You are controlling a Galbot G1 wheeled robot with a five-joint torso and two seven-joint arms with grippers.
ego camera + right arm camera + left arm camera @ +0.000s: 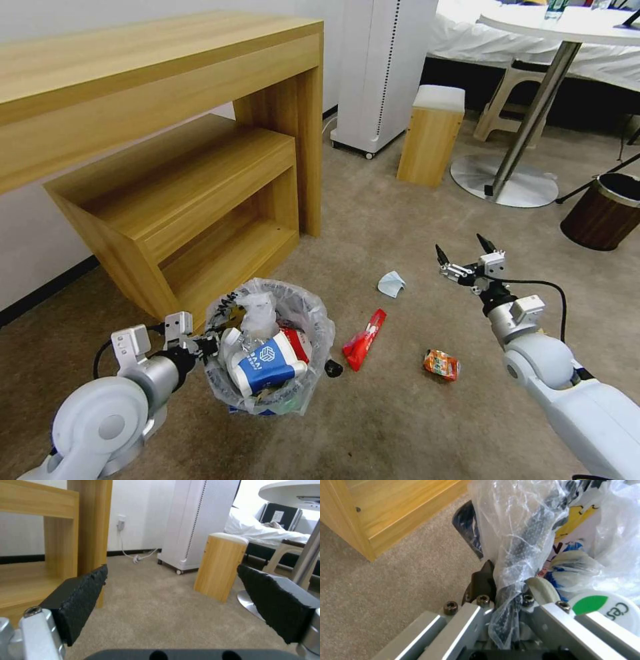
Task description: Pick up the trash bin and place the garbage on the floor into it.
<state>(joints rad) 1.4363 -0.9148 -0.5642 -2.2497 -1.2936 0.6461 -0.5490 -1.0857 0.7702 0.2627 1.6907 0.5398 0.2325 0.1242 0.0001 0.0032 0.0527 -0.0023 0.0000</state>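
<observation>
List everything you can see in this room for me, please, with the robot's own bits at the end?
Trash bin: one, white-bagged, full, held up off the carpet near the wooden desk.
Blue-white cup: one, inside the bin.
Tissue: one, pale, on the floor.
Red wrapper: one, right of the bin.
Orange can: one, crushed, further right.
Wooden desk: one, light wood, left.
White unit: one, by the wall.
Wooden stool: one, white-topped.
Round table: one, white.
Brown bin: one, far right.
Left gripper: shut on the bin's rim.
Right gripper: open, above the floor.
</observation>
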